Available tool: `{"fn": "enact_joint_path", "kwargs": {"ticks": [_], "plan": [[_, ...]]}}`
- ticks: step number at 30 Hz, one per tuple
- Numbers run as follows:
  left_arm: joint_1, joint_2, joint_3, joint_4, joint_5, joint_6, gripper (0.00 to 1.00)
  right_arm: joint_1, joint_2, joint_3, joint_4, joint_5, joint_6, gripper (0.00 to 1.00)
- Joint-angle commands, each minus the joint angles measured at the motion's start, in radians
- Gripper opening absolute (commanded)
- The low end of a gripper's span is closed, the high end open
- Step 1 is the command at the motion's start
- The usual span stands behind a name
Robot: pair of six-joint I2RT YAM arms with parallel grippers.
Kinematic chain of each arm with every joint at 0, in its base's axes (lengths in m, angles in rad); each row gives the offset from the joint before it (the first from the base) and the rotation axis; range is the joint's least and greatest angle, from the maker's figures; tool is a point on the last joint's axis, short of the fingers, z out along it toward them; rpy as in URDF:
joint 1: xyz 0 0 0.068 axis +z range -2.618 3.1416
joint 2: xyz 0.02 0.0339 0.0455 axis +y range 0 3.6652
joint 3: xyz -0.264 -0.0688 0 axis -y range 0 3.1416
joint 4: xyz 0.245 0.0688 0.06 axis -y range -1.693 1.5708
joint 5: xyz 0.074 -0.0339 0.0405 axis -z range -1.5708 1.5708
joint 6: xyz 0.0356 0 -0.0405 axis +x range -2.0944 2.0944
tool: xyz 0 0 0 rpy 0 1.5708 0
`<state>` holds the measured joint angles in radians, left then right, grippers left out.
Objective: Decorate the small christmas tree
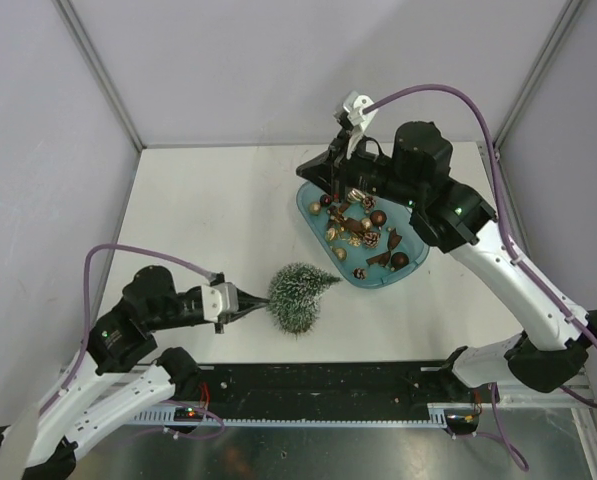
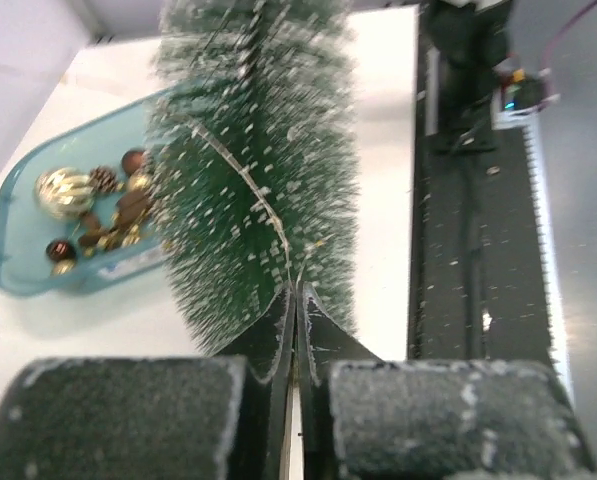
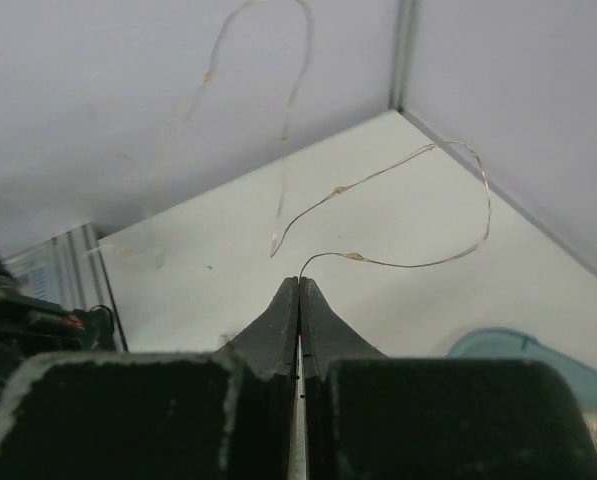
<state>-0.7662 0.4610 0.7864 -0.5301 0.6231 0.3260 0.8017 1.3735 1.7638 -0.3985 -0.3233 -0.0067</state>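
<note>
The left pincer (image 2: pixel 296 305) is pressed narrow, its tips in the lower bristles of the small christmas tree (image 2: pixel 258 180), which stands directly ahead of it on the counter (image 1: pixel 208 220). A thin light wire (image 2: pixel 243 175) runs down the tree into these tips and looks pinched there. Beyond the tree, to the pincer's left, lies the teal tray (image 2: pixel 38 280) with ornaments (image 2: pixel 63 190). The right pincer (image 3: pixel 299 290) is also closed, holding the wire, which loops out ahead; the tree is well apart from it.

Dark green small christmas tree (image 1: pixel 300 295), white-frosted tips; teal tray (image 1: pixel 311 213); gold, brown, red ornaments (image 1: pixel 356 228); pale gold wire (image 3: pixel 353 257).
</note>
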Motion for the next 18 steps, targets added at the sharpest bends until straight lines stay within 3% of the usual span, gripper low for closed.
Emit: {"fn": "enact_joint_path", "kwargs": {"ticks": [1, 5, 9, 10, 13, 18], "plan": [[0.008, 0.02, -0.045, 0.058, -0.212, 0.031, 0.01, -0.085, -0.032, -0.11, 0.102, 0.04, 0.058, 0.0], [0.009, 0.023, -0.073, 0.082, -0.275, -0.008, 0.01, -0.139, -0.052, -0.214, 0.158, 0.055, 0.076, 0.0], [0.01, 0.028, -0.104, 0.136, -0.388, -0.064, 0.09, -0.201, -0.069, -0.3, 0.2, 0.059, 0.094, 0.0], [0.009, 0.034, -0.103, 0.144, -0.41, -0.075, 0.16, -0.217, -0.075, -0.322, 0.209, 0.057, 0.099, 0.0], [0.009, 0.064, -0.095, 0.16, -0.478, -0.097, 0.48, -0.256, -0.107, -0.372, 0.226, 0.054, 0.112, 0.0], [0.009, 0.084, -0.088, 0.173, -0.496, -0.135, 0.8, -0.288, -0.167, -0.427, 0.223, 0.064, 0.117, 0.0]]}}
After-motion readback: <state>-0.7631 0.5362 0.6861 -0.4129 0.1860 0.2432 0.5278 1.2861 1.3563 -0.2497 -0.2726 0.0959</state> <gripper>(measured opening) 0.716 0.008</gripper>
